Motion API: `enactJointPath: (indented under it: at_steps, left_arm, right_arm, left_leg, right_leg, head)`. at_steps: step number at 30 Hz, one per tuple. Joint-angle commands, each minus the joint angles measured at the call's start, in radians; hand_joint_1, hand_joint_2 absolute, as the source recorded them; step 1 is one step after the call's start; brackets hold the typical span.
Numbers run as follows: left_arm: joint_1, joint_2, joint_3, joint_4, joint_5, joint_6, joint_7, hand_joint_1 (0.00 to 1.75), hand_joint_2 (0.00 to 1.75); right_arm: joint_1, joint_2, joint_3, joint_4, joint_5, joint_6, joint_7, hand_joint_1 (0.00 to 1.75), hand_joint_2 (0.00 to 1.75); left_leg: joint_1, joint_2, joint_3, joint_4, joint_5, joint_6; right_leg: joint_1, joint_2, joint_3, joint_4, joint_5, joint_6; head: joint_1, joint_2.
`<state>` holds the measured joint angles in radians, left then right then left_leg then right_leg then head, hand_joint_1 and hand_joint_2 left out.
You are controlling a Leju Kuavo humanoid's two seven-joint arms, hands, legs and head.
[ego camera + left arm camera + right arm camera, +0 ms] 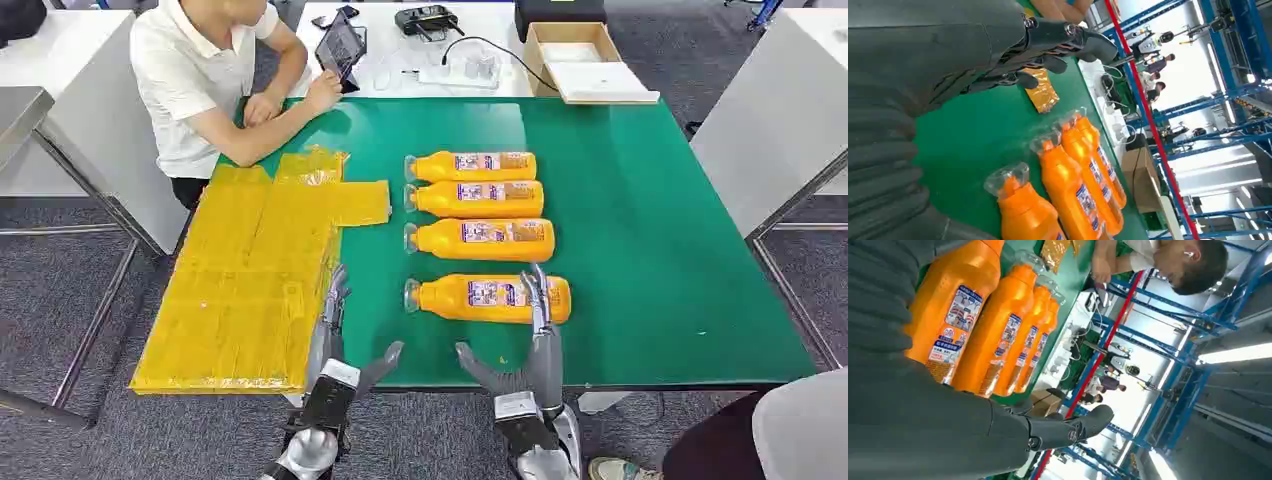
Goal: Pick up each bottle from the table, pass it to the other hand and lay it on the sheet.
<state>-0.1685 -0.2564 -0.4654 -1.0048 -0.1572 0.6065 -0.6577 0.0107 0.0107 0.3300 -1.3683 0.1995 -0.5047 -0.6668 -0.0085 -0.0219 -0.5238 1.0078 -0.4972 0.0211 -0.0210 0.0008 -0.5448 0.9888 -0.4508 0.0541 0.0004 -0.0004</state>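
orange bottles (487, 297), yellow sheet (250, 290), green table (650, 250), white-shirted person (200, 80).

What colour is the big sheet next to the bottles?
The sheet is yellow, seen best in the head view, lying on the green table.

four orange bottles (484, 229), one yellow sheet (245, 283)

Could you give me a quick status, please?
Left hand and right hand open. Four orange bottles on table, none on yellow sheet. Path unobstructed.
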Motion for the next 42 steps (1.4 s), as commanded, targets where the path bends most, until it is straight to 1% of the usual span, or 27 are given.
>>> enactJointPath:
  at_steps: [1,3,6,9,10,15,16,18,19,21,22,23,25,26,28,30,32,33,37,38,42]
  left_arm:
    - [-0.022,0.015,-0.014,0.002,0.008,0.003,-0.010,0.00,1.75]
    - [-0.017,0.021,-0.020,0.000,0.007,-0.007,-0.009,0.00,1.75]
    - [-0.012,0.023,-0.023,0.000,0.007,-0.009,-0.010,0.00,1.75]
    - [-0.002,0.033,-0.032,-0.012,-0.017,0.002,0.000,0.00,1.75]
    - [0.002,0.034,-0.031,-0.018,-0.024,0.007,0.003,0.00,1.75]
    - [-0.001,0.035,-0.031,-0.023,-0.042,0.021,0.007,0.00,1.75]
    - [-0.003,0.035,-0.027,-0.024,-0.051,0.030,0.009,0.00,1.75]
    - [-0.004,0.037,-0.025,-0.031,-0.058,0.027,0.015,0.00,1.75]
    - [-0.008,0.036,-0.024,-0.033,-0.063,0.024,0.020,0.00,1.75]
    - [-0.010,0.035,-0.023,-0.033,-0.065,0.023,0.024,0.00,1.75]
    - [-0.014,0.033,-0.024,-0.031,-0.066,0.017,0.027,0.00,1.75]
    - [-0.022,0.031,-0.027,-0.023,-0.066,0.008,0.029,0.00,1.75]
    - [-0.033,0.022,-0.028,-0.008,-0.066,-0.002,0.032,0.00,1.75]
    - [-0.033,0.018,-0.031,-0.006,-0.067,-0.005,0.032,0.00,1.75]
    - [-0.030,0.011,-0.037,-0.002,-0.068,-0.008,0.037,0.00,1.75]
    - [-0.026,0.010,-0.045,-0.001,-0.071,-0.009,0.042,0.00,1.75]
    - [-0.025,0.010,-0.049,-0.002,-0.073,-0.007,0.043,0.00,1.75]
    - [-0.025,0.010,-0.050,-0.003,-0.073,-0.008,0.043,0.00,1.75]
    - [-0.023,0.014,-0.060,-0.009,-0.073,-0.012,0.042,0.00,1.75]
    - [-0.024,0.015,-0.066,-0.009,-0.073,-0.013,0.040,0.00,1.75]
    - [-0.027,0.013,-0.074,-0.009,-0.072,-0.014,0.039,0.00,1.75]
  right_arm:
    - [-0.024,0.010,-0.025,0.053,0.028,-0.024,-0.031,0.00,1.75]
    - [-0.033,-0.007,-0.023,0.093,0.084,-0.066,-0.031,0.00,1.75]
    - [-0.037,-0.017,-0.026,0.108,0.096,-0.068,-0.031,0.00,1.75]
    - [-0.071,-0.026,-0.066,0.214,0.214,-0.103,-0.031,0.00,1.75]
    - [-0.079,-0.024,-0.093,0.222,0.235,-0.088,-0.031,0.00,1.75]
    - [-0.102,-0.018,-0.126,0.200,0.244,-0.085,-0.025,0.00,1.75]
    - [-0.121,-0.020,-0.127,0.235,0.305,-0.090,0.039,0.00,1.75]
    - [-0.164,-0.024,-0.129,0.296,0.335,-0.067,0.086,0.00,1.75]
    - [-0.205,-0.032,-0.123,0.356,0.392,-0.074,0.126,0.00,1.75]
    - [-0.223,-0.033,-0.128,0.378,0.392,-0.069,0.126,0.00,1.75]
    - [-0.246,-0.045,-0.114,0.419,0.428,-0.068,0.144,0.00,1.75]
    - [-0.279,-0.058,-0.101,0.467,0.475,-0.057,0.200,0.00,1.75]
    - [-0.338,-0.077,-0.090,0.554,0.531,-0.039,0.254,0.00,1.75]
    - [-0.351,-0.084,-0.088,0.576,0.548,-0.040,0.266,0.00,1.75]
    - [-0.385,-0.097,-0.077,0.646,0.603,-0.026,0.322,0.00,1.75]
    - [-0.407,-0.099,-0.077,0.695,0.606,0.018,0.342,0.00,1.75]
    - [-0.417,-0.094,-0.077,0.726,0.599,0.056,0.343,0.00,1.75]
    - [-0.416,-0.092,-0.080,0.728,0.595,0.058,0.340,0.00,1.75]
    - [-0.403,-0.075,-0.095,0.744,0.522,0.165,0.300,0.00,1.75]
    - [-0.399,-0.073,-0.099,0.750,0.493,0.207,0.282,0.00,1.75]
    - [-0.395,-0.079,-0.082,0.775,0.510,0.184,0.285,0.00,1.75]
  left_leg:
    - [0.002,0.003,-0.001,0.000,0.001,-0.002]
    - [0.001,0.002,0.000,0.000,0.000,-0.002]
    - [0.001,0.001,0.000,0.000,0.000,-0.001]
    - [0.001,0.003,0.001,-0.001,0.001,-0.001]
    - [0.001,0.002,0.001,-0.001,0.001,-0.001]
    - [0.001,0.003,-0.001,0.000,0.001,-0.001]
    - [0.002,0.004,-0.001,0.000,0.001,-0.002]
    - [0.002,0.005,-0.001,0.000,0.001,-0.002]
    - [0.001,0.004,0.000,-0.001,0.001,-0.002]
    - [0.001,0.005,0.000,0.000,0.001,-0.001]
    - [0.000,0.003,0.000,0.000,0.001,-0.001]
    - [0.002,0.004,-0.001,0.000,0.001,-0.002]
    - [0.001,0.004,0.000,0.000,0.001,-0.001]
    - [0.002,0.005,-0.001,0.000,0.001,-0.001]
    - [0.001,0.003,0.000,0.000,0.001,-0.001]
    - [0.002,0.005,-0.002,0.001,0.002,-0.002]
    - [0.001,0.002,0.000,0.000,0.000,-0.001]
    - [0.001,0.003,0.000,0.000,0.001,-0.002]
    - [0.001,0.002,0.000,0.000,0.001,-0.002]
    - [0.001,0.002,0.000,0.000,0.000,-0.002]
    - [0.001,0.002,0.000,0.000,0.001,-0.002]
  right_leg:
    - [0.002,0.001,-0.001,0.000,0.001,-0.003]
    - [0.002,0.001,0.000,-0.001,0.001,-0.002]
    - [0.001,0.000,0.000,0.000,0.001,-0.001]
    - [0.001,0.001,0.001,-0.002,0.002,-0.002]
    - [0.001,0.001,0.001,-0.002,0.002,-0.001]
    - [0.001,0.001,-0.001,0.000,0.001,-0.002]
    - [0.002,0.002,-0.002,-0.001,0.002,-0.003]
    - [0.002,0.003,-0.002,-0.001,0.002,-0.003]
    - [0.001,0.003,-0.001,-0.001,0.002,-0.002]
    - [0.001,0.003,-0.001,-0.001,0.002,-0.002]
    - [0.001,0.002,-0.001,0.000,0.002,-0.001]
    - [0.002,0.003,-0.002,-0.001,0.003,-0.002]
    - [0.001,0.003,-0.001,-0.001,0.002,-0.002]
    - [0.002,0.004,-0.001,-0.001,0.003,-0.002]
    - [0.001,0.002,-0.001,-0.001,0.002,-0.001]
    - [0.002,0.003,-0.002,-0.002,0.004,-0.003]
    - [0.001,0.001,0.000,-0.001,0.001,-0.002]
    - [0.001,0.002,0.000,-0.001,0.002,-0.002]
    - [0.001,0.001,0.000,-0.001,0.001,-0.003]
    - [0.001,0.001,-0.001,-0.001,0.001,-0.002]
    - [0.001,0.001,-0.001,-0.001,0.001,-0.002]
  head:
    - [0.000,0.000]
    - [0.000,0.000]
    - [0.000,0.000]
    - [0.000,0.000]
    - [0.000,0.000]
    - [0.000,0.000]
    - [0.000,0.000]
    - [0.000,0.000]
    - [0.000,0.000]
    - [0.000,0.000]
    - [-0.001,0.000]
    - [0.000,0.000]
    - [0.000,0.000]
    - [0.000,0.000]
    - [0.000,0.000]
    - [0.000,0.000]
    - [0.000,0.000]
    - [0.000,0.000]
    - [0.000,0.000]
    - [0.000,0.000]
    - [0.000,0.000]
